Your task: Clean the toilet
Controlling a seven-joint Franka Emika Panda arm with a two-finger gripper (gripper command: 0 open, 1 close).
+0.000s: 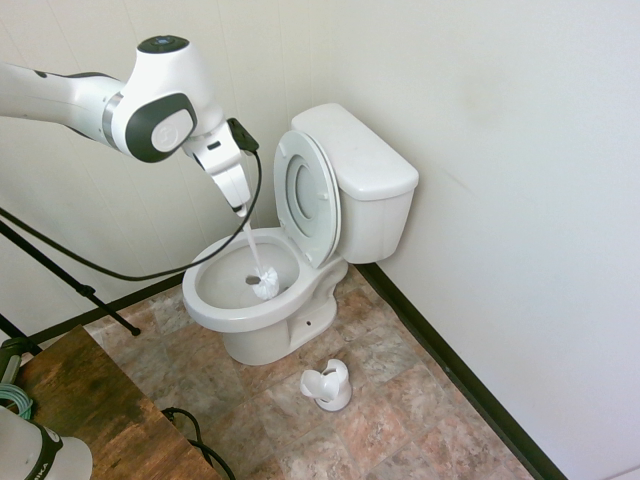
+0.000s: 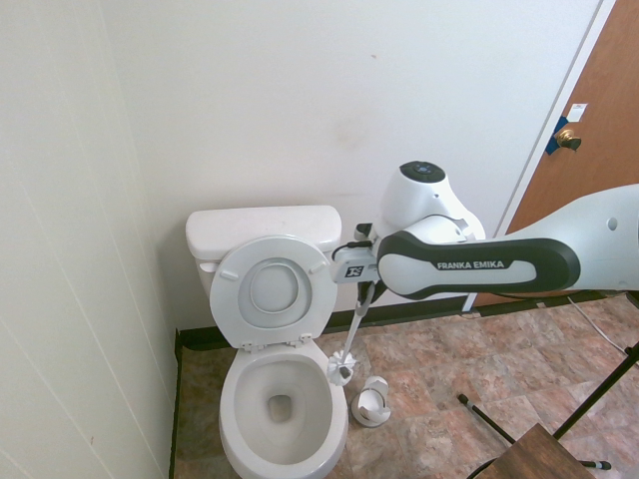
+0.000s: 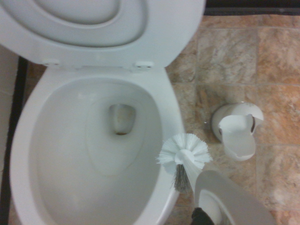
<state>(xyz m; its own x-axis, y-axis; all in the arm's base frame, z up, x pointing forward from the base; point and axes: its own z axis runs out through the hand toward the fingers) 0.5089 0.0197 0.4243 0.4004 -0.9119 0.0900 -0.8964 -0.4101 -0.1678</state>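
Note:
The white toilet (image 1: 372,190) (image 2: 262,226) stands against the wall with its lid and seat raised and the bowl (image 3: 33,140) open. My gripper (image 1: 240,208) (image 2: 366,289) hangs above the bowl, shut on the handle of a white toilet brush (image 1: 265,285) (image 2: 341,371) that slants downward. The bristle head (image 3: 183,151) sits at the bowl's rim on the side toward the brush holder. I cannot tell whether it touches the porcelain.
The small white brush holder (image 1: 328,385) (image 2: 372,401) (image 3: 236,131) stands on the tiled floor beside the bowl. A wooden table corner (image 1: 90,410) (image 2: 529,454) is nearby. A brown door (image 2: 594,150) and walls with a black baseboard (image 1: 450,370) bound the space.

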